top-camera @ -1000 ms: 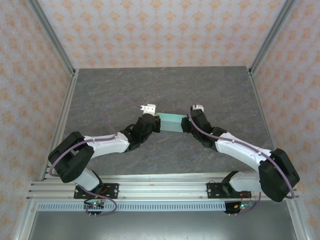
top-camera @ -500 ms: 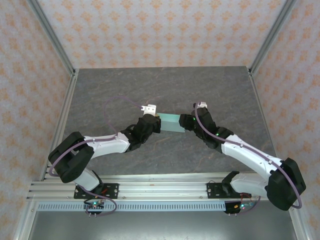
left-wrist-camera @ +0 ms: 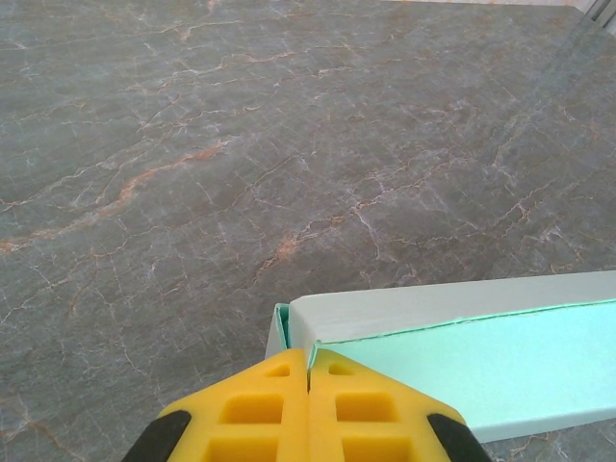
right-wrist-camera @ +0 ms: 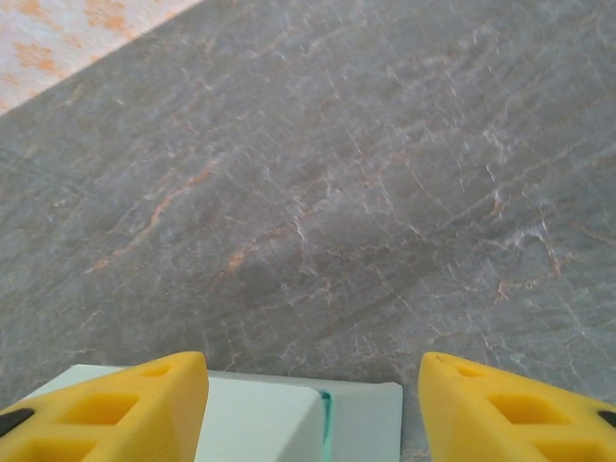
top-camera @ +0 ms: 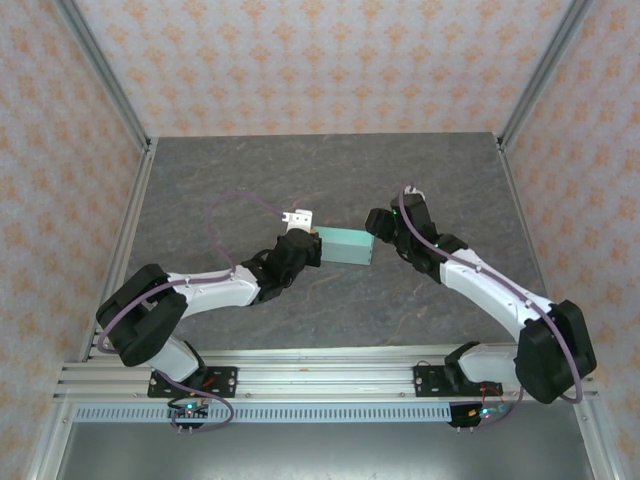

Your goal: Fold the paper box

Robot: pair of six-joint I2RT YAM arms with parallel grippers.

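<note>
The paper box (top-camera: 345, 246) is a small, long mint-teal box held up above the grey table between the two arms. My left gripper (top-camera: 312, 247) holds its left end. In the left wrist view its yellow fingers (left-wrist-camera: 269, 409) are shut on a thin card edge at the corner of the box (left-wrist-camera: 462, 361). My right gripper (top-camera: 378, 230) hovers at the box's right end, open. Its yellow fingertips (right-wrist-camera: 159, 390) stand wide apart above the pale end of the box (right-wrist-camera: 260, 423) and pinch nothing.
The grey marbled table (top-camera: 250, 170) spreads out beyond the box. Patterned walls and metal frame posts (top-camera: 105, 80) close it in on three sides. An aluminium rail (top-camera: 320, 378) with the arm bases runs along the near edge.
The right arm has swung up and away from the box's right end, uncovering more of it. The left gripper and the box have stayed put.
</note>
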